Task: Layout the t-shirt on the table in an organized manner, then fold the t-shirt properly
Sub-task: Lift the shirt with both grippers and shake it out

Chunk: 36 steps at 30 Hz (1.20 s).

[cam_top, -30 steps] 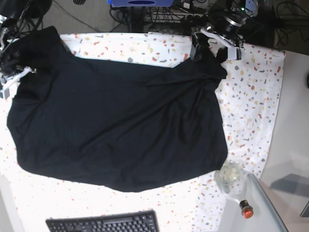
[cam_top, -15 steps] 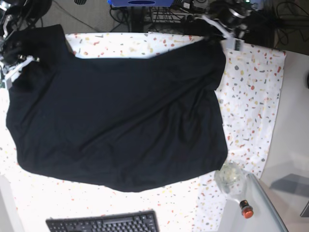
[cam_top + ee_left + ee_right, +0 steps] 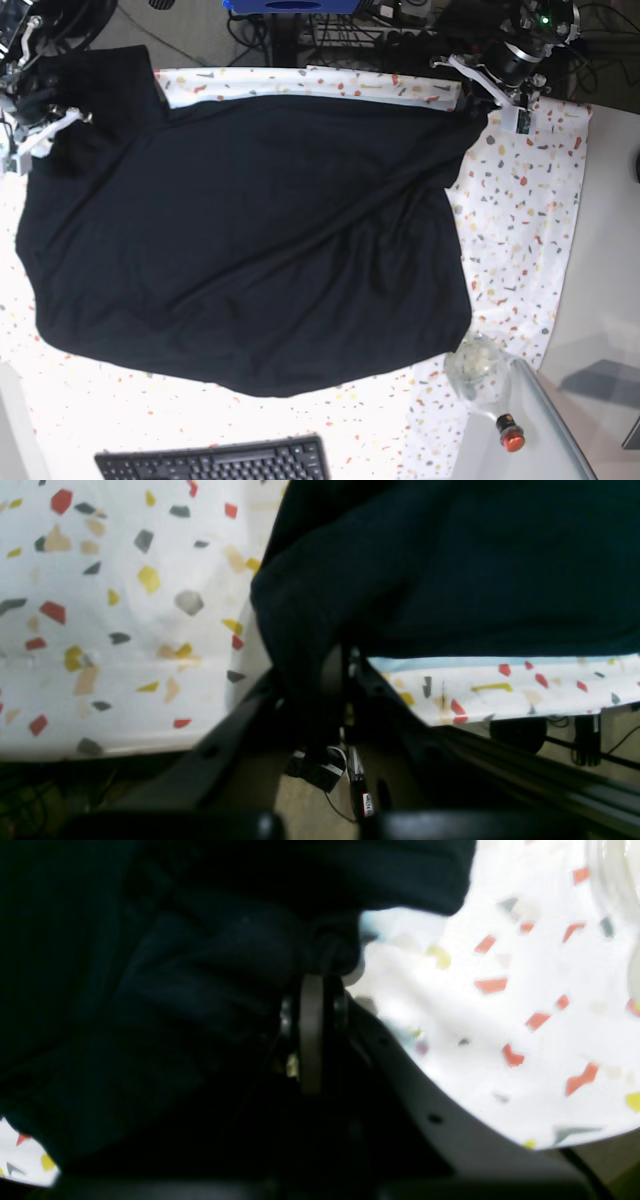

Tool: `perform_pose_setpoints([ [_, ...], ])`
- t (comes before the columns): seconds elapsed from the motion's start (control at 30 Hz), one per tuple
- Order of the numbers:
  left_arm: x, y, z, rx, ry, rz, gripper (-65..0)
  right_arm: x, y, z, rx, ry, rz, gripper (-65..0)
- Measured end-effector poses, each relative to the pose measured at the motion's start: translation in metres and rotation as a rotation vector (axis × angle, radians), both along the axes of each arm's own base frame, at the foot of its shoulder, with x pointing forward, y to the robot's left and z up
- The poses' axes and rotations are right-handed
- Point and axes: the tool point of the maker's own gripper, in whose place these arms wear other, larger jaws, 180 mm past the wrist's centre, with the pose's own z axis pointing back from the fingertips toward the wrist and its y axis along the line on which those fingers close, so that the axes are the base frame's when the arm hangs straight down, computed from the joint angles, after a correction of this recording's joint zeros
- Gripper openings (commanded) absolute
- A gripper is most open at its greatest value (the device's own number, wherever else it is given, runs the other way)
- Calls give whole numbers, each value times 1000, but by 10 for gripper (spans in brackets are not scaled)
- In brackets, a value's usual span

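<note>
The black t-shirt (image 3: 250,240) lies spread over most of the speckled table (image 3: 520,200), its far edge pulled taut between both grippers. At the far right corner of the cloth, my left gripper (image 3: 480,98) is shut on a bunch of fabric; the left wrist view shows the t-shirt (image 3: 450,565) pinched in the left gripper (image 3: 345,672) near the table (image 3: 100,605) edge. My right gripper (image 3: 48,125) holds the far left corner. In the right wrist view the right gripper (image 3: 320,972) is shut on a fold of the t-shirt (image 3: 175,965) above the table (image 3: 525,1015).
A black keyboard (image 3: 215,462) lies at the near edge. A clear plastic container (image 3: 478,365) and a red-capped item (image 3: 511,435) sit near right. A plain grey surface (image 3: 610,250) borders the right side. Cables and equipment (image 3: 300,25) crowd the floor beyond the far edge.
The left gripper closed on the shirt's far right corner and drew it outward to the right. The right gripper shifted farther, stretching the shirt's far edge straight.
</note>
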Motion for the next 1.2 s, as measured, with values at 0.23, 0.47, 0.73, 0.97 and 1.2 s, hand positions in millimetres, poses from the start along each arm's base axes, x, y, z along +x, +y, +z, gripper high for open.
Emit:
perform_pose_setpoints([
  [0.23,2,-1,5,8,-8,-10,-650,0,-1,18,-23,-36,-45,-650],
  [0.47,35,-3,8,77,35,-105,-650,31,-22,53,-100,-87,-25,-650],
  [0.73,171,-32,44,273,-59,-291,-650,162,-58,82,-96,-180,12,-650],
  [0.97,305,-54,77,442,-83,-412,-650,279,-57,123,-101,-292,139,-650],
  [1.2,423,-86,190,395,-267,-385,-650,354,-96,246,-238,-496,154,-650],
])
